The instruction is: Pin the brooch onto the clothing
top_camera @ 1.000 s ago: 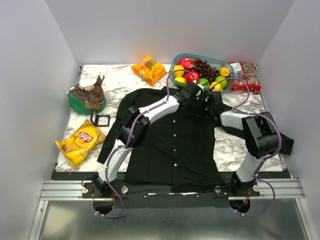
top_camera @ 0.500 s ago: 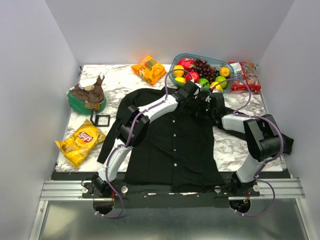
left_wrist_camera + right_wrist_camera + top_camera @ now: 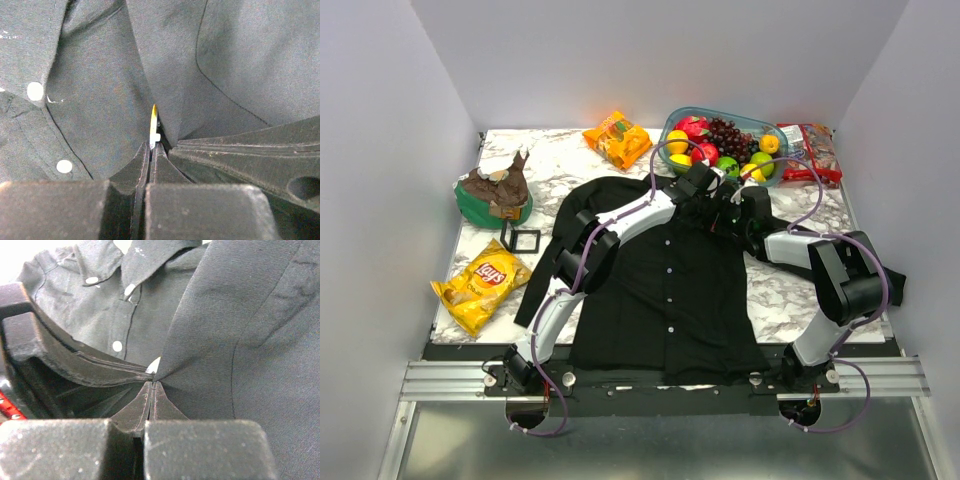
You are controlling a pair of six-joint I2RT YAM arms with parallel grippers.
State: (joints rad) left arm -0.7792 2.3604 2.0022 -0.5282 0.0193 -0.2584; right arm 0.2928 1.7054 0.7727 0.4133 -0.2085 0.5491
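The clothing (image 3: 670, 290), a black button-up shirt, lies flat in the middle of the table. Both grippers meet at its upper right chest. My left gripper (image 3: 716, 206) (image 3: 152, 146) is shut on the brooch (image 3: 153, 125), a pale disc seen edge-on and pressed against a raised fold of shirt (image 3: 100, 100). My right gripper (image 3: 730, 212) (image 3: 152, 383) is shut on that fold of shirt fabric (image 3: 240, 340), pulling it up into a peak. A white sliver of the brooch (image 3: 154, 365) shows just beyond its tips, beside the left fingers (image 3: 75, 360).
A fruit bowl (image 3: 682, 128) stands right behind the grippers, a red packet (image 3: 810, 150) beside it. An orange snack bag (image 3: 617, 138) lies at the back. At the left are a green bowl (image 3: 495, 195), a small black square frame (image 3: 524, 240) and a yellow chips bag (image 3: 482, 283).
The right arm has shifted slightly, its wrist edging toward the front and its elbow sliding right. The left gripper has barely moved. Both stay shut.
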